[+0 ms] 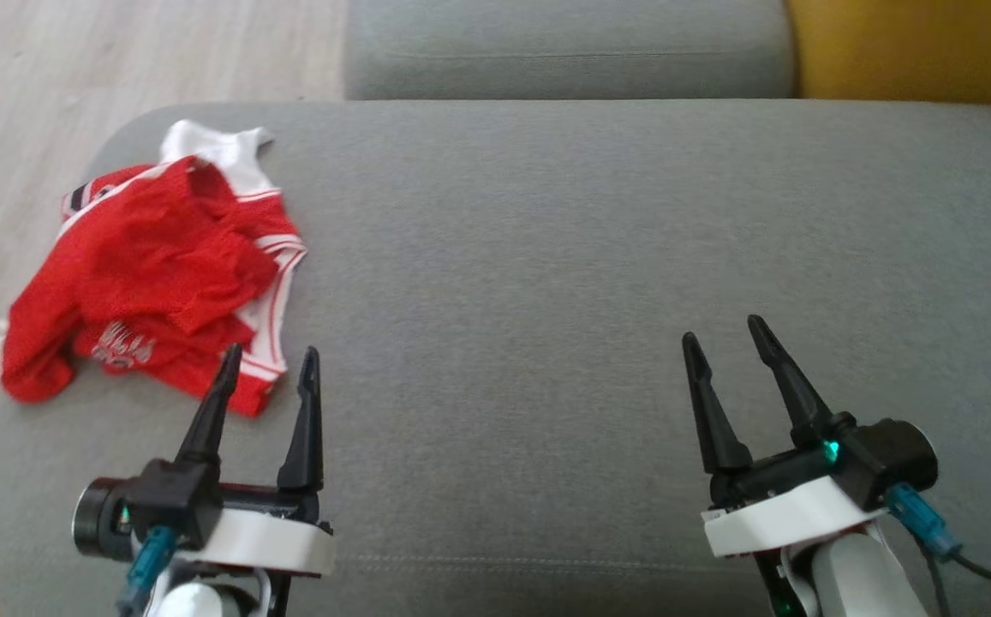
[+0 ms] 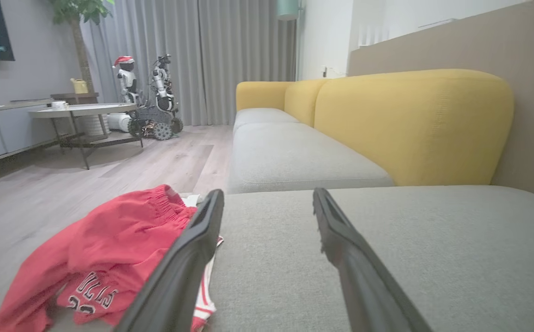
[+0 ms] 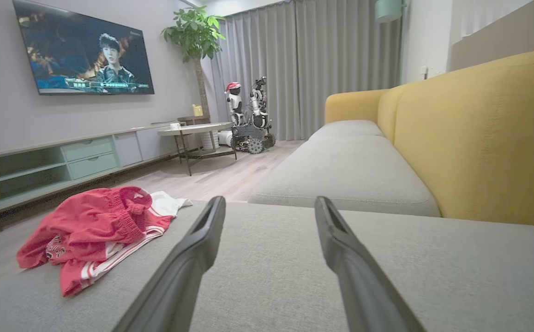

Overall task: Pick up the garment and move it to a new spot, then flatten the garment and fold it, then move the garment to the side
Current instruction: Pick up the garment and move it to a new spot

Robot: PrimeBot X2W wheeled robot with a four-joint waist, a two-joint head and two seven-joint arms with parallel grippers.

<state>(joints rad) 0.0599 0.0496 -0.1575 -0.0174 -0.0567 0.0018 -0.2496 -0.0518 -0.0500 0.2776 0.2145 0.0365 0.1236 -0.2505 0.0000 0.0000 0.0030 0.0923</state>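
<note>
Red mesh garment [image 1: 152, 274]: crumpled heap at cushion's left edge, one end near drop. Risk, judged: thin pinch lifts one layer, rest drags off onto floor; mesh may snag fingertip. Grey woven cushion [image 1: 589, 257]: broad, likely yields under press. Wood floor [image 1: 75, 60], yellow backrest [image 1: 915, 43], wall TV [image 3: 82, 50]. Left gripper [image 1: 272, 350]: spread, empty, beside hem. Right gripper [image 1: 720, 327]: spread, empty, well apart.

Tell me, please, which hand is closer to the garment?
The left hand: it is at the edge of the garment, while the right hand lies far across the cushion.
</note>
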